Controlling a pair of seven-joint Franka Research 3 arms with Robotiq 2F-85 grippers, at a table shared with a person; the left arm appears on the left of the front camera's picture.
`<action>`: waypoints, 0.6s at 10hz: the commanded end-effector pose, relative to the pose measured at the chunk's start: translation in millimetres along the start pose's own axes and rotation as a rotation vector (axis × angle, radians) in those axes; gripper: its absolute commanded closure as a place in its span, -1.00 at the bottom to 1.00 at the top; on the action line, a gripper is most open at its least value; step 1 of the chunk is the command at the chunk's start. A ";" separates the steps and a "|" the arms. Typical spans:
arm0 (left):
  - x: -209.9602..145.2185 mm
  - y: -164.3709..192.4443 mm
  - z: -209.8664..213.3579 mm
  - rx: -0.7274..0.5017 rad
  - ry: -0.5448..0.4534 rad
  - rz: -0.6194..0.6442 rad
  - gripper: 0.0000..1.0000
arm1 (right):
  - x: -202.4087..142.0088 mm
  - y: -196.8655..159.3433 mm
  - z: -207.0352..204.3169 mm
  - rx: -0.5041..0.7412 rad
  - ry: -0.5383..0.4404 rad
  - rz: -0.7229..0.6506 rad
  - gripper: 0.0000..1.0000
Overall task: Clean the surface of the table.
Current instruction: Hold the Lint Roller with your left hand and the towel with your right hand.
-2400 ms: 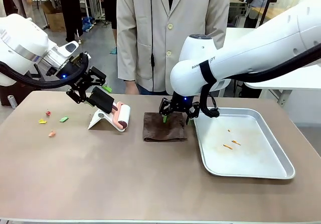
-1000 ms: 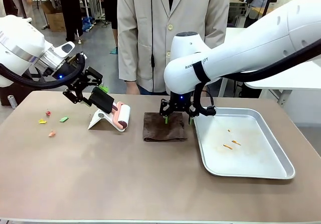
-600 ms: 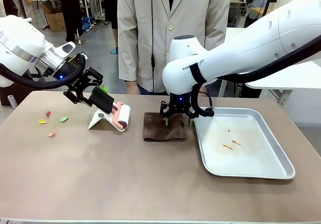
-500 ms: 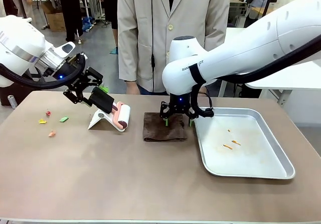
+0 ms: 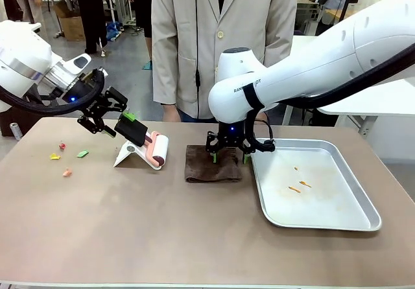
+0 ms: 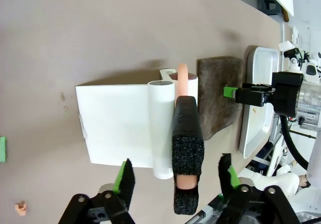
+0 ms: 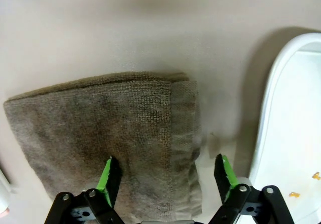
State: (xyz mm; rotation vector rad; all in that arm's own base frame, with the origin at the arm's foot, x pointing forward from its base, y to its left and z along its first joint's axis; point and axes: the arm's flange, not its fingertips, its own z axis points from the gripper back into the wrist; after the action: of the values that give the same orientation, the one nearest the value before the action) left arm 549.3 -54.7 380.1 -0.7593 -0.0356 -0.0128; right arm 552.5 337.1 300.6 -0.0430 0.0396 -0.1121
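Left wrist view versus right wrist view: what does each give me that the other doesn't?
Left wrist: the lint roller's black handle between the left gripper's open jaws, its white stand, a green scrap. Right wrist: the right gripper's open jaws, one over the folded brown towel, one past its edge. Shared: that towel, the silver metal tray, the taupe table.

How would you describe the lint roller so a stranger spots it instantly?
On the brownish table, look left of the folded brown cloth. The lint roller leans on a white stand; it alone has a white roll and black handle.
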 end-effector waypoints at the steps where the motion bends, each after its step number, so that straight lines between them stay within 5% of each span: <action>1: -3.8 2.7 2.9 -0.016 0.008 -0.019 1.00 | 3.1 4.5 0.6 0.002 -0.005 -0.033 0.20; 2: -3.9 7.7 7.1 -0.025 0.007 -0.023 1.00 | 3.2 4.6 0.2 0.006 -0.001 -0.037 1.00; 3: -4.0 8.9 9.0 -0.041 0.002 -0.035 1.00 | 3.6 4.9 -0.2 0.007 0.005 -0.038 1.00; 4: -3.6 11.1 9.7 -0.053 0.000 -0.044 0.69 | 4.0 4.8 -0.5 0.004 0.007 -0.038 1.00; 5: -2.8 12.8 9.4 -0.056 0.003 -0.047 0.89 | 4.3 4.6 -1.0 0.002 0.011 -0.040 0.73; 6: -1.9 15.1 9.6 -0.067 -0.001 -0.056 1.00 | 4.5 4.4 -1.4 0.002 0.015 -0.040 0.92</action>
State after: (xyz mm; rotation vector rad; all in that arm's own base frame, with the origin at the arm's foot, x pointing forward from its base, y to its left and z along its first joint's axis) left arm 548.2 -47.2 382.5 -0.8105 -0.0439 -0.0519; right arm 555.9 343.3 308.3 -0.0188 0.0348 -0.1204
